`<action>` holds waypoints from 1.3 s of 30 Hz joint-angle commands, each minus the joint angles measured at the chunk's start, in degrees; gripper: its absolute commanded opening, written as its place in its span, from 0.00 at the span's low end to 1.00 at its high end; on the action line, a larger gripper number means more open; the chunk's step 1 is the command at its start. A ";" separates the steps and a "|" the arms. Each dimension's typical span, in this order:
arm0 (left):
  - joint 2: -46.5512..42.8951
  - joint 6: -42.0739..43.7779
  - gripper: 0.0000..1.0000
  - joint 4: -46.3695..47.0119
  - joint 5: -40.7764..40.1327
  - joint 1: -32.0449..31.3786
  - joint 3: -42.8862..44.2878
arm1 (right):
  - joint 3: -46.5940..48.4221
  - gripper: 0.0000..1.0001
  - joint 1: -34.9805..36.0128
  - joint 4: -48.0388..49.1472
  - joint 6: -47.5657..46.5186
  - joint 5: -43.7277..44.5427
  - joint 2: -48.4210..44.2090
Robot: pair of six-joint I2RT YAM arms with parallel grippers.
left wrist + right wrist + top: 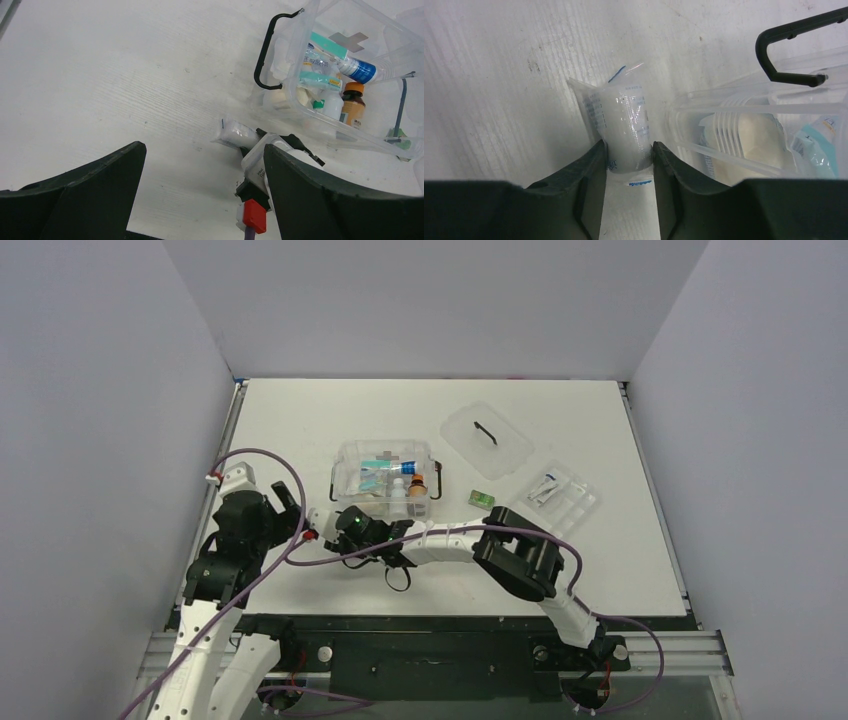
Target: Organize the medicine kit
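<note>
The medicine kit (385,444), a clear box with black side clips, stands open mid-table holding packets and small bottles. Just outside its near left corner lies a white roll in a clear wrapper (624,120), also seen in the left wrist view (235,132). My right gripper (628,150) reaches left across the table (330,525), and both its fingers press the sides of the wrapped roll, which rests on the table beside the kit's wall (724,100). My left gripper (205,155) hovers open and empty over bare table at the left (280,502).
The flat clear lid with a black handle (487,438) lies behind and right of the kit. A shallow clear tray (562,492) with a small packet sits further right. A small green item (481,497) lies between tray and kit. The kit's black clip (791,55) swings outward.
</note>
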 commanded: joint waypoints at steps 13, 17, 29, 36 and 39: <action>0.21 -0.86 0.87 0.18 -2.02 1.11 1.79 | -11.30 0.02 2.63 5.77 5.01 2.66 -10.35; 0.19 -0.92 0.87 0.30 -1.87 1.11 1.85 | -17.34 0.01 2.95 6.60 9.85 3.68 -16.51; 0.42 -0.43 0.87 0.81 -0.58 1.08 1.54 | -34.72 0.05 3.74 1.61 26.12 9.21 -38.41; 0.52 -0.41 0.87 0.83 -0.14 1.06 1.49 | -39.32 0.03 2.01 -9.51 31.83 19.56 -50.14; 0.60 -0.34 0.87 0.83 -0.03 1.04 1.48 | -39.84 0.02 -2.52 -15.43 34.48 21.26 -53.36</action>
